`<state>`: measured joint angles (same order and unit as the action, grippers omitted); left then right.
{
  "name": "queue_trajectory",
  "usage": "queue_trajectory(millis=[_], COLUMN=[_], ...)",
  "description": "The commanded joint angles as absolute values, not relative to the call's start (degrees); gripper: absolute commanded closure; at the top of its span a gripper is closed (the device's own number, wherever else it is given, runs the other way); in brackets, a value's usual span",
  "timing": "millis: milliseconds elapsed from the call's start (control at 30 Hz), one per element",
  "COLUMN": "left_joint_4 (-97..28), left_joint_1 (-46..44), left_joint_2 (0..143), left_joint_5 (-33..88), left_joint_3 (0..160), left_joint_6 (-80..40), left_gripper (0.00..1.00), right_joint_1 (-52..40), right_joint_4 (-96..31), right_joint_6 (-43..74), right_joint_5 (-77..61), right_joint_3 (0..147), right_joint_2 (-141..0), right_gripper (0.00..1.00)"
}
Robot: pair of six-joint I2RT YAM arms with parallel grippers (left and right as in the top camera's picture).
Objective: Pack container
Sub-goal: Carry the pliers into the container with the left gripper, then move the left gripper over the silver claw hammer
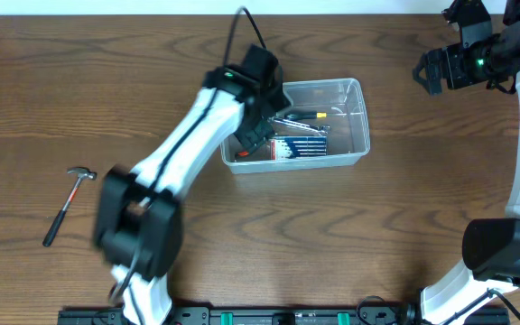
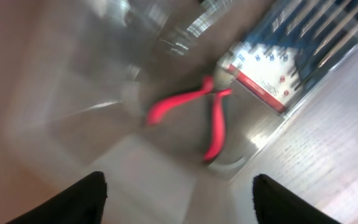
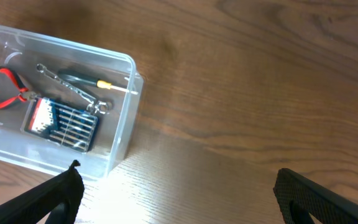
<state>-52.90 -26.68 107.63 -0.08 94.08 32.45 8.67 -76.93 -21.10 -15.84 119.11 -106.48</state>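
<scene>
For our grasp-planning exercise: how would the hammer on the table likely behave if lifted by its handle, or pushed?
The hammer is probably head-heavy: its metal head sits at one end of a long, thin handle, so it would likely tip head-down. It looks rigid, not floppy. Pushed, it should pivot or slide rather than roll.

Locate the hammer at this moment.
In the overhead view the hammer lies on the table at the far left, on the left arm's side, outside the container and well apart from it.
</scene>
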Motion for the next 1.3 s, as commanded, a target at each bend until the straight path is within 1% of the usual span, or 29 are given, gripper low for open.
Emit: queue_trajectory(millis=[0, 100, 233, 267, 300, 367, 433, 500, 533, 600, 700, 733, 900, 1033, 1267], left_joint_4=[-54.41, -57.49, -61.98, -62.17, -62.39, -63.26, -64.42, -65.34, -65.52, -65.45, -66.0, -66.06, -66.72, -66.63, -66.35], left_joint_1=[-25.96, -22.46, -10.76, -7.42, -3.51, 3.6, 9.06, 13.13, 14.83, 17.21, 19.27, 19.75, 20.14, 20.97, 26.06], left_joint_2=[95.57, 88.14, 82.61, 82.19, 82.06, 82.56, 83.99, 86.15, 87.57, 90.8, 96.18, 97.67, 103.09, 104.12, 104.12], left_joint_5=[-6.87, -11.86, -12.93, -12.93, -12.88, -11.81, -10.5, -10.5, -10.52, -10.52, -10.52, -10.52, -7.97, -7.94, -6.61], left_joint_3=[94.17, 94.15, 94.15, 94.15, 94.15, 93.97, 93.86, 93.86, 93.86, 93.86, 93.86, 93.86, 93.86, 93.86, 93.86], left_joint_6=[29.69, 23.92, 14.74, 10.85, 5.04, -6.59, -13.17, -15.51, -14.33, -5.65, 11.92, 14.24, 20.45, 23.11, 28.32], left_gripper=[0.21, 0.19, 0.17, 0.15, 0.14, 0.1, 0.1, 0.1, 0.1, 0.09, 0.16, 0.16, 0.16, 0.15, 0.14], right_joint_1=[8.71, 8.71, 8.69, 8.69, 8.69, 8.67, 8.58, 8.56, 8.54, 8.54, 8.54, 8.54, 8.6, 8.6, 8.6], right_joint_4=[-77.01, -77.01, -77.23, -77.32, -77.38, -77.43, -77.45, -77.65, -77.8, -78.04, -78.46, -78.59, -78.89, -79.5, -80.07], right_joint_6=[-20.82, -20.82, -20.82, -20.82, -20.82, -20.8, -20.8, -20.8, -20.8, -20.8, -20.8, -20.8, -20.82, -20.82, -20.82], right_joint_5=[-15.86, -15.88, -15.88, -15.88, -15.88, -15.88, -15.9, -15.9, -15.9, -15.9, -15.9, -15.9, -15.86, -15.86, -15.84], right_joint_3=[119.13, 119.15, 119.15, 119.13, 119.15, 119.15, 119.15, 119.15, 119.15, 119.15, 119.15, 119.15, 119.15, 119.15, 119.15], right_joint_2=[-107.0, -107.0, -107.0, -107.0, -107.0, -107.0, -107.0, -107.0, -107.0, -107.0, -107.0, -107.0, -107.0, -107.0, -107.0], right_gripper=[0.01, 0.01, 0.01, 0.01, 0.01, 0.01, 0.01, 0.01, 0.01, 0.01, 0.01, 0.01, 0.01, 0.01, 0.01])
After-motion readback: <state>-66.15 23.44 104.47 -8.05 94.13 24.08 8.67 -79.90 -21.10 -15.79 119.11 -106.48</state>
